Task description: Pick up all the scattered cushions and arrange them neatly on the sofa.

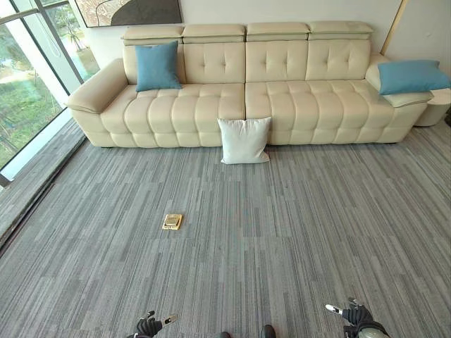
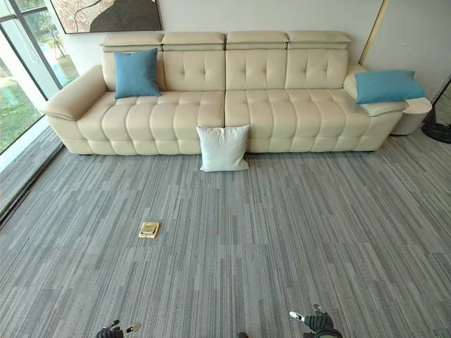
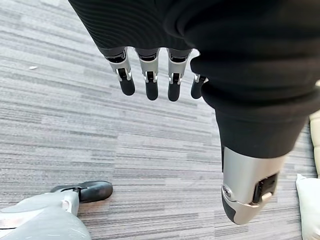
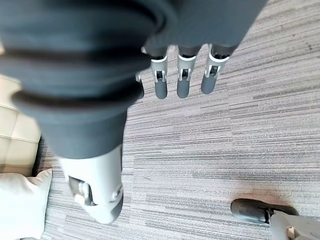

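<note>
Nearest to you, both hands hang low over the carpet and hold nothing. Your left hand (image 3: 150, 75) shows its silver, dark-tipped fingers (image 3: 151, 82) straight and spread in its wrist view, with the thumb (image 3: 247, 192) apart from them; the right hand (image 4: 182, 75) looks the same, fingers (image 4: 183, 82) extended and relaxed, empty. In the head views you see them at the bottom edge, left hand (image 1: 149, 325) and right hand (image 1: 354, 315), well apart.

The floor (image 1: 282, 239) under you is grey carpet with a fine striped, woven texture. A small square brass-coloured floor plate (image 1: 172, 222) sits flat in it, ahead and to your left.

Farther on, a white cushion (image 1: 244, 140), square, soft and plump, stands upright on the carpet and leans against the front of the sofa near its middle seam. You also catch its edge in both wrist views.

The sofa (image 1: 296, 98) is long, cream, smooth leather-like upholstery with button-tufted seat and back panels, padded headrests and rounded arms. A square teal fabric cushion (image 1: 157, 66) stands upright against the backrest at the left end. A second teal cushion (image 1: 408, 75) lies tilted on top of the right armrest.

Behind the sofa, a framed picture (image 1: 130, 11) hangs on the pale wall, and tall windows (image 1: 28, 77) run along your left side.
</note>
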